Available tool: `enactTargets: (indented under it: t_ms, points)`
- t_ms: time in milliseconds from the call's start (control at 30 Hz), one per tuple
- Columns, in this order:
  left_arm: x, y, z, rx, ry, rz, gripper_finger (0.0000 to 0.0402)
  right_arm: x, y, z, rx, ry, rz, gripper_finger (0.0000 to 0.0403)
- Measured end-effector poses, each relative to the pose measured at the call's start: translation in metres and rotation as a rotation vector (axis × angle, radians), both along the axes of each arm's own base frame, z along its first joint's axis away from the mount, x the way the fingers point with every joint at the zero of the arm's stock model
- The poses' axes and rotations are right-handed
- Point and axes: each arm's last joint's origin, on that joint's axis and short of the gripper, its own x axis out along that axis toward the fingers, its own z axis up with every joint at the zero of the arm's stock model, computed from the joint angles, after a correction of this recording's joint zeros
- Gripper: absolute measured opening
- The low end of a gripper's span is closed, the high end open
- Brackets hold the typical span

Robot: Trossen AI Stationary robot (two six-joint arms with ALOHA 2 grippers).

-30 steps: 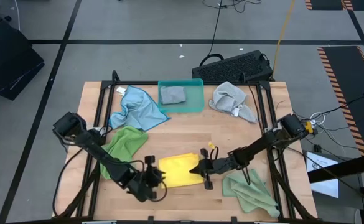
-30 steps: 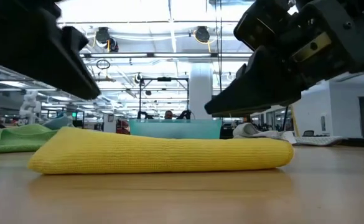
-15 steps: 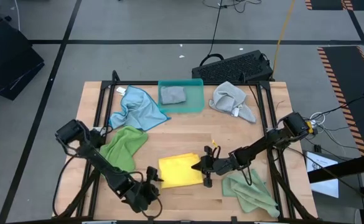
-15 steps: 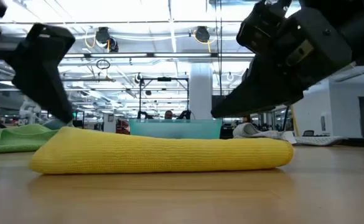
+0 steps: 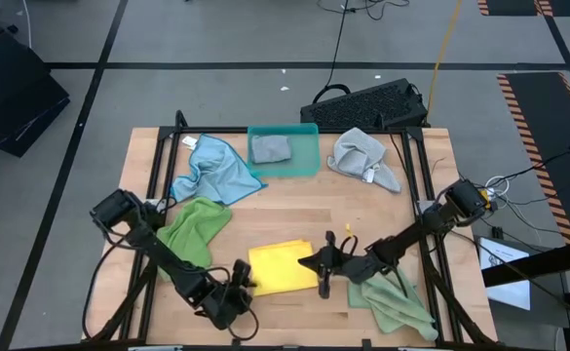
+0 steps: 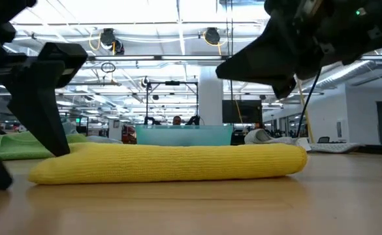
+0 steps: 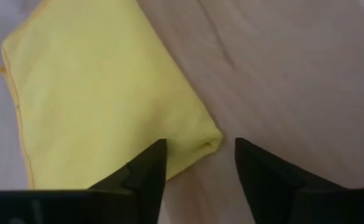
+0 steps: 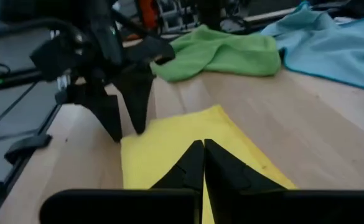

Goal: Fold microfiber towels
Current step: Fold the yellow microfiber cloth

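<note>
Six towels are showing: one yellow towel [image 5: 283, 267], two green towels [image 5: 196, 226], one blue towel [image 5: 211, 168], two grey towels [image 5: 365, 156]; one tray [image 5: 307, 161].

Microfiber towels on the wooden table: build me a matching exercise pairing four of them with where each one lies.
Things:
1. folded yellow microfiber towel
2. small grey microfiber towel
3. crumpled light blue microfiber towel
4. larger grey microfiber towel

Places:
A. inside the teal plastic tray
B. far right part of the table, beside the tray
C. between the open left gripper and the shut right gripper
D. far left part of the table, beside the tray

Pairs: 1-C, 2-A, 3-D, 4-B
</note>
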Motion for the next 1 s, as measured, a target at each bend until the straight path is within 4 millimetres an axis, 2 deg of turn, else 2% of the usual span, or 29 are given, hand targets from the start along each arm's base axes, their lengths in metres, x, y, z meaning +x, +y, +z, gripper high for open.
enactTargets:
  t_ms: [200, 400, 500, 600, 700, 833, 1000]
  points:
    - [0.010, 0.011, 0.000, 0.021, 0.024, -0.038, 0.0142, 0.001, 0.010, 0.007, 0.009, -0.026, -0.005, 0.0004]
    - [0.015, 0.018, -0.001, 0.009, 0.054, -0.077, 0.0114, -0.002, 0.013, 0.004, 0.052, -0.001, -0.019, 0.0004]
    - [0.017, 0.018, -0.001, 0.011, 0.040, -0.097, 0.0078, -0.005, 0.012, -0.002, 0.058, 0.036, -0.069, 0.0004]
    - [0.020, 0.018, -0.001, -0.005, 0.020, -0.100, 0.0022, -0.008, 0.009, -0.010, 0.087, 0.090, -0.133, 0.0004]
    - [0.024, 0.022, 0.001, -0.029, 0.010, -0.078, 0.0012, -0.009, 0.008, -0.014, 0.126, 0.094, -0.185, 0.0004]
    - [0.029, 0.030, 0.001, -0.076, 0.030, -0.030, 0.0014, 0.008, 0.019, -0.011, 0.106, 0.084, -0.167, 0.0008]
    - [0.035, 0.038, 0.005, -0.132, 0.036, 0.009, 0.0007, 0.052, 0.043, -0.008, 0.015, 0.099, -0.102, 0.0040]
